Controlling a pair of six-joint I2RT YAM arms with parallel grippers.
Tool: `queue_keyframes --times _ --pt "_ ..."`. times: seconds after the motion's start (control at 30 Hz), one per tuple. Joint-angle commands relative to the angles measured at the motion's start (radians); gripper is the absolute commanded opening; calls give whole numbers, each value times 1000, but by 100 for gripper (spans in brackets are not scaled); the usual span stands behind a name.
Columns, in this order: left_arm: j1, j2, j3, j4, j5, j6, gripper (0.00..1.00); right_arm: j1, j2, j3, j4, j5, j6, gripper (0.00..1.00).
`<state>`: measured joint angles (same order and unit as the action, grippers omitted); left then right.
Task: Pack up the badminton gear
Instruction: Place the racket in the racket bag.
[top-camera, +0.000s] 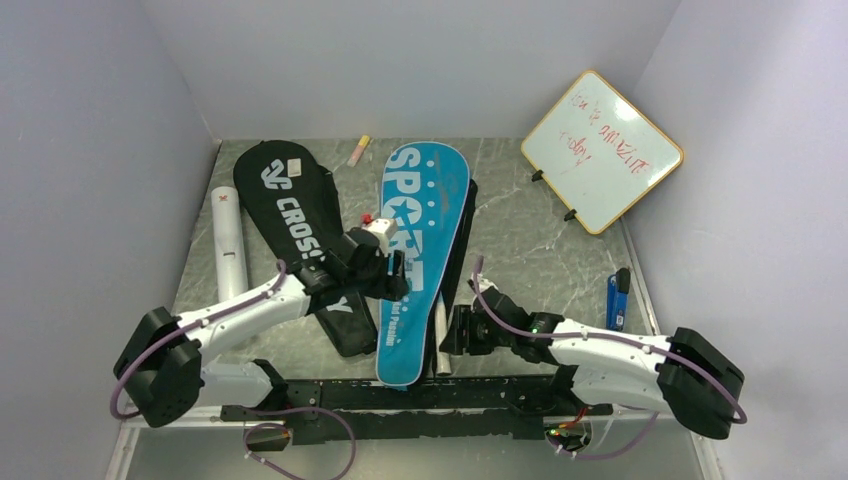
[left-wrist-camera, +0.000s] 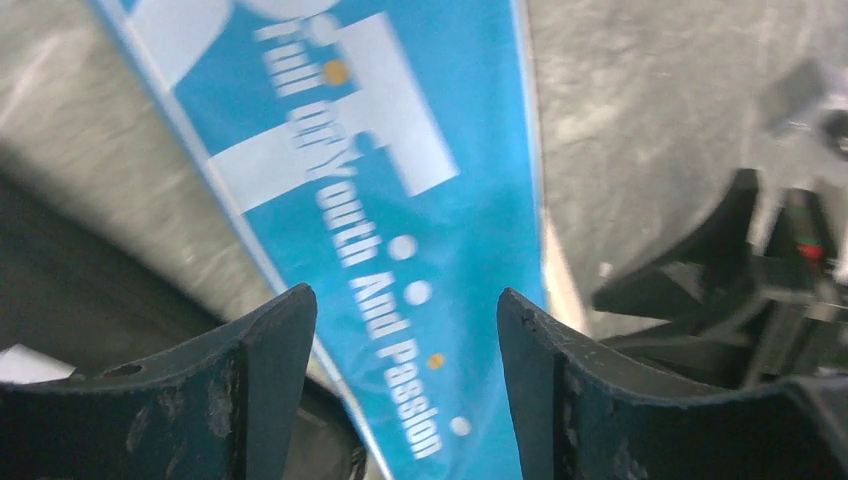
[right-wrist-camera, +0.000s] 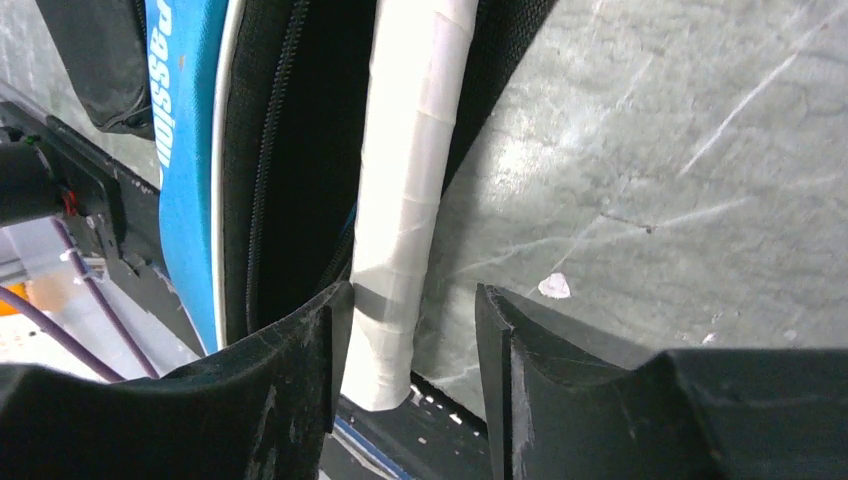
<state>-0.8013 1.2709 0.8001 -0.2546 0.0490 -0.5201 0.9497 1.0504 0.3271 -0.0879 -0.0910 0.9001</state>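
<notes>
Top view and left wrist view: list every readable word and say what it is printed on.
"SPORT": big white letters on the blue racket cover, the T partly covered from above.
"Full of Youth And Passion": small white letters on the same cover, in the left wrist view.
"CROSS": on the black racket cover, then a covered stretch and a final "Y".
Red handwriting on the whiteboard: too blurred to read.
Red mark on the white cardboard tube: too small to read.

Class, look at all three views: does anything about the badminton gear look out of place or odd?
Yes: a white-taped racket handle pokes out from the blue cover at its near end, beside the black zipper edge, lying inside the open right pincer.
</notes>
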Motion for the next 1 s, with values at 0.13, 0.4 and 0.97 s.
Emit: queue_keyframes --times 0.13,0.4,0.97 --pt "37 -114 -143 -85 -59 -87 71 35 -40 -13 10 -34 50 49" --pt "36 -81 -244 12 66 -116 62 41 36 22 58 -53 51 40" --pt "35 30 -272 140 188 -95 45 41 53 101 81 -30 63 14"
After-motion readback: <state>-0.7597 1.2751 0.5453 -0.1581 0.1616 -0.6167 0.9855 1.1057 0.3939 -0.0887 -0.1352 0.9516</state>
